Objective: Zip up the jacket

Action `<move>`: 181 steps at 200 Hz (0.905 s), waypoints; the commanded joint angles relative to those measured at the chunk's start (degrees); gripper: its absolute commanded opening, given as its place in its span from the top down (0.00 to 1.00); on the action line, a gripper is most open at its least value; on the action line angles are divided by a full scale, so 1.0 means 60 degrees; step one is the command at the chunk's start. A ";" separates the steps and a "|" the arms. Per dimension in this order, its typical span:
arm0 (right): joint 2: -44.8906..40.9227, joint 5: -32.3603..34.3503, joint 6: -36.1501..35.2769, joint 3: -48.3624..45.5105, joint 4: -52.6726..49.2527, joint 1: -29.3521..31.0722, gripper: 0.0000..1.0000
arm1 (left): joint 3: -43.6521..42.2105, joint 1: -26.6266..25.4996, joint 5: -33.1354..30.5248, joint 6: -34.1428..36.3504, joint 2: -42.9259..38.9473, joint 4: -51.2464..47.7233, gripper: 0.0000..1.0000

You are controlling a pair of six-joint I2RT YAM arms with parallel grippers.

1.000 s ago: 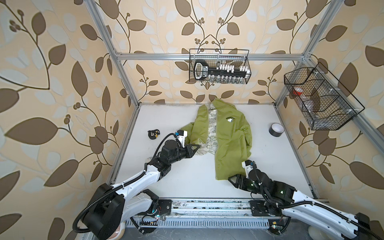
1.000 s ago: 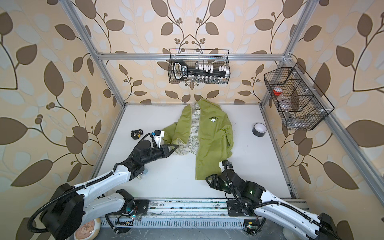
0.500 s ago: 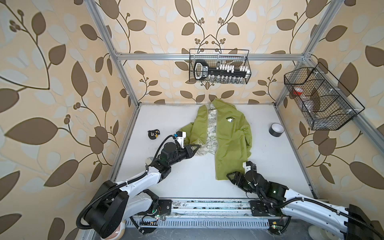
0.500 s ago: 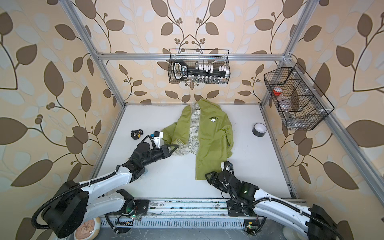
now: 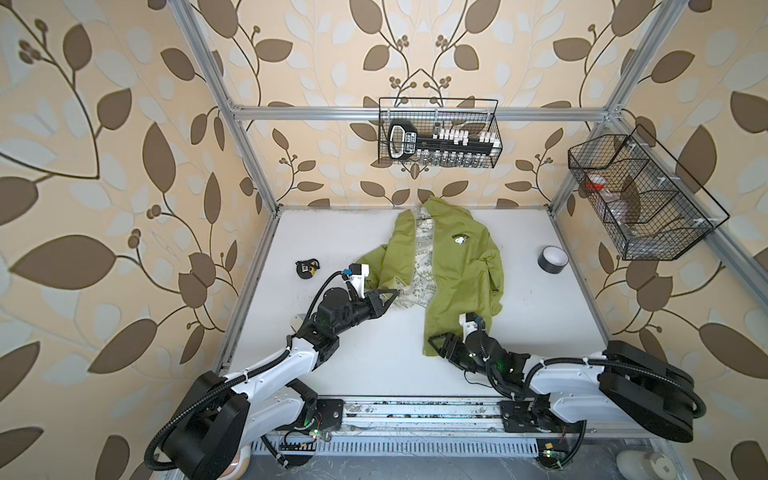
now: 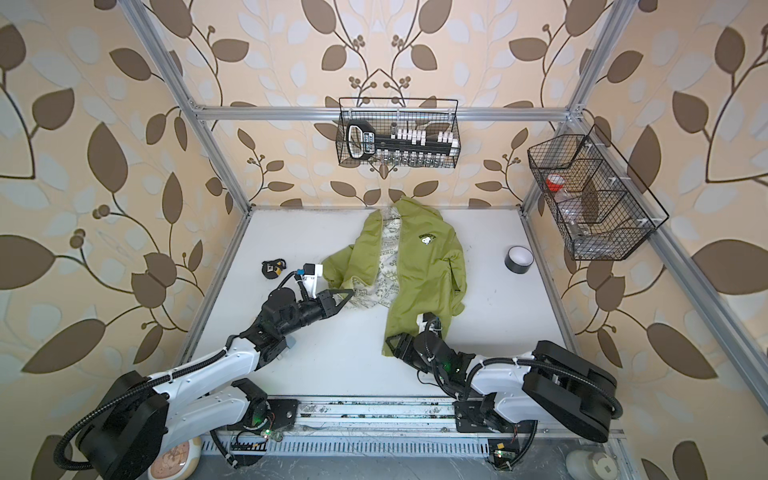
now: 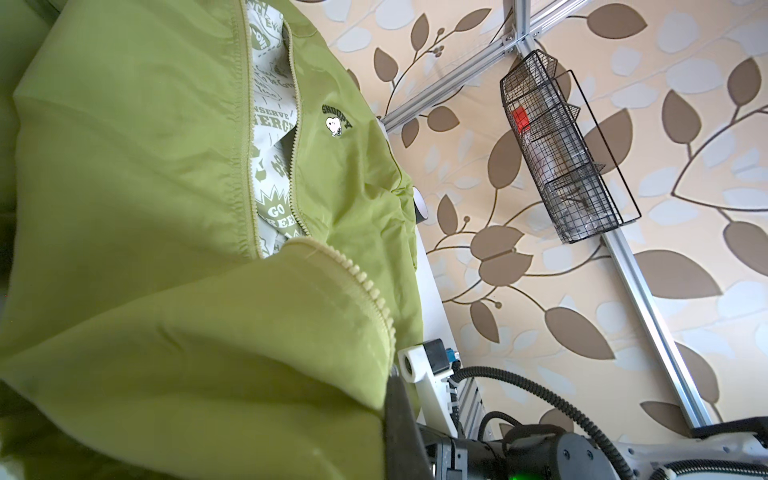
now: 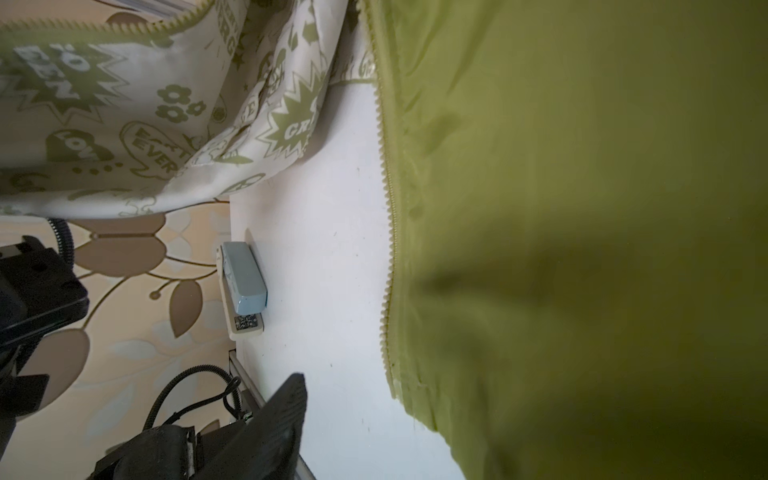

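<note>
Unzipped jacket (image 5: 457, 266) (lining showing), left fingers (image 5: 385, 296) gripping

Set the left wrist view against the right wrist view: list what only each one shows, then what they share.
Only the left wrist view shows the Snoopy chest logo and the black wire basket on the wall, with a red item inside. Only the right wrist view shows a pale blue stapler lying on the white table. Both show the lime-green jacket unzipped, its zipper teeth apart, the pale printed lining exposed, and the leaf-patterned wall.
</note>
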 commanded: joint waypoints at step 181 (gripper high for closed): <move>-0.0154 0.1034 0.0572 -0.0205 -0.2365 0.0007 1.00 | -0.0284 0.0108 -0.0179 0.0037 -0.0967 -0.0319 1.00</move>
